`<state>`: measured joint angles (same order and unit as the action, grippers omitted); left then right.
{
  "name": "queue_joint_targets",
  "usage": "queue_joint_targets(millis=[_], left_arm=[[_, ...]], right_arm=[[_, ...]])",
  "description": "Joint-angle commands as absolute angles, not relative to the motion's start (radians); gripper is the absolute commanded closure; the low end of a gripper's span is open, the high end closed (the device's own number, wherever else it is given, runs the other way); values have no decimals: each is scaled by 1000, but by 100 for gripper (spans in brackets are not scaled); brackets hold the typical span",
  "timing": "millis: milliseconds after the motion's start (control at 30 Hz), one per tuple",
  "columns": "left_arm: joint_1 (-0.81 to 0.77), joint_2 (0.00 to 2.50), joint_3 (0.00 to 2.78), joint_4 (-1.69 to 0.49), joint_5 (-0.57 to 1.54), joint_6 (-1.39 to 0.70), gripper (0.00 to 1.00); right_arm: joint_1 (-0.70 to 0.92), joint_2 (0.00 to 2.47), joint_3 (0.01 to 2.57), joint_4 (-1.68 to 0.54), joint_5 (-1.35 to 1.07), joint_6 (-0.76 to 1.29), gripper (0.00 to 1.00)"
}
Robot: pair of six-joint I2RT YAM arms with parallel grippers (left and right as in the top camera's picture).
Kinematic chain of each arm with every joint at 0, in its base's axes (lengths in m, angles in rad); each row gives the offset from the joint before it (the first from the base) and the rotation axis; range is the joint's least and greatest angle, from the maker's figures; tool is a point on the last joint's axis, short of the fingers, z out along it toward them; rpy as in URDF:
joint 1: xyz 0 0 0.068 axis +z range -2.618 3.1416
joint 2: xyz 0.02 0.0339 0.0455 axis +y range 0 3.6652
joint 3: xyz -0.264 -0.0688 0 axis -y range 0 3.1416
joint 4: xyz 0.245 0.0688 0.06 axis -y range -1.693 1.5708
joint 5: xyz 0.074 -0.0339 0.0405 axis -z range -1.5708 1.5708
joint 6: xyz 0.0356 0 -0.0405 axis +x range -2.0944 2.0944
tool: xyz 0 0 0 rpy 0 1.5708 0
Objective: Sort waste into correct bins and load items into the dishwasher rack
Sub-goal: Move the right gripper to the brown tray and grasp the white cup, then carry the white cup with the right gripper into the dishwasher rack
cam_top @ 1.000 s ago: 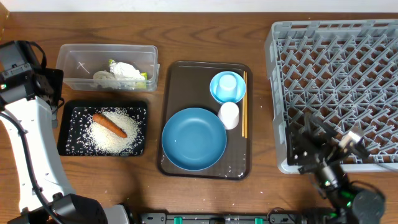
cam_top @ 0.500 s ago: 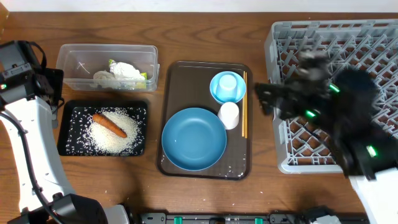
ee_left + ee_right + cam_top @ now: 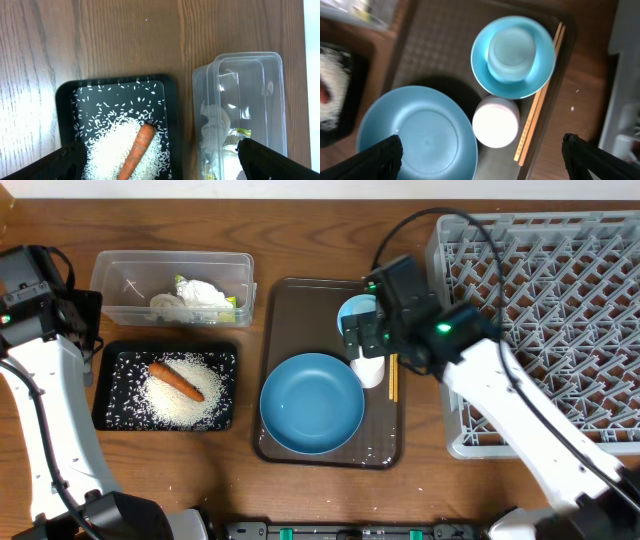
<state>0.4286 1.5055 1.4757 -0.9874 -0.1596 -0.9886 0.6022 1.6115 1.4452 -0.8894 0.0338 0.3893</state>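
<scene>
Overhead, a wooden table (image 3: pixel 330 240) carries a brown serving tray (image 3: pixel 300 295) at its centre. On this tray a large dark-blue bowl (image 3: pixel 312 402) sits at 6 o'clock and a small light-blue bowl (image 3: pixel 350 315) at 1 o'clock. A small white cup (image 3: pixel 368 370) stands between them, just beside both. Thin wooden chopsticks (image 3: pixel 392 385) lie along the tray's 3 o'clock rim, close against the cup. A few white grains dot the tray near its 5 o'clock corner.

The right gripper (image 3: pixel 482 147) hovers over the cup and the small bowl, jaws spread wide with nothing between them. From above, its black body hides part of the small bowl. Its white arm crosses the near-left corner of the dishwasher rack (image 3: pixel 560 290), a big grey lattice standing at 3 o'clock from the brown tray.

At 10 o'clock from the brown tray stands the clear plastic tub (image 3: pixel 170 256). It holds a crumpled white-silver wrapper (image 3: pixel 205 293) and a small yellow-green packet (image 3: pixel 232 303). Just beside the tub, at 9 o'clock from the brown tray, lies the shallow black tray (image 3: pixel 108 395). An orange carrot (image 3: pixel 177 380) rests in it on a heap of white rice grains (image 3: pixel 185 408). A few more grains lie loose in the black tray around the heap.

The left gripper (image 3: pixel 165 162) hangs above the black tray and the tub, jaws wide apart and holding nothing. Its arm rises along the table's 9 o'clock edge.
</scene>
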Motion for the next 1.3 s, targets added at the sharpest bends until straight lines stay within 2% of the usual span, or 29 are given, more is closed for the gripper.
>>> queue_joint_targets(millis=[0, 233, 433, 733, 833, 1100, 1267], left_arm=[[433, 1512, 1476, -991, -165, -985, 2], [433, 1512, 1476, -991, -165, -985, 2], [433, 1512, 1476, -991, -165, -985, 2], [433, 1512, 1476, -991, -165, -985, 2], [433, 1512, 1476, -991, -165, -985, 2], [433, 1512, 1476, -991, -165, -985, 2], [433, 1512, 1476, -991, -165, -985, 2]], right_arm=[[645, 1662, 1467, -874, 39, 442, 1], [666, 1785, 1461, -876, 86, 442, 1], [631, 1878, 1461, -887, 90, 545, 1], [598, 1882, 1459, -927, 101, 545, 1], [598, 1885, 1452, -932, 91, 546, 6], [614, 1885, 1427, -923, 90, 546, 10], [613, 1886, 1375, -856, 94, 546, 8]])
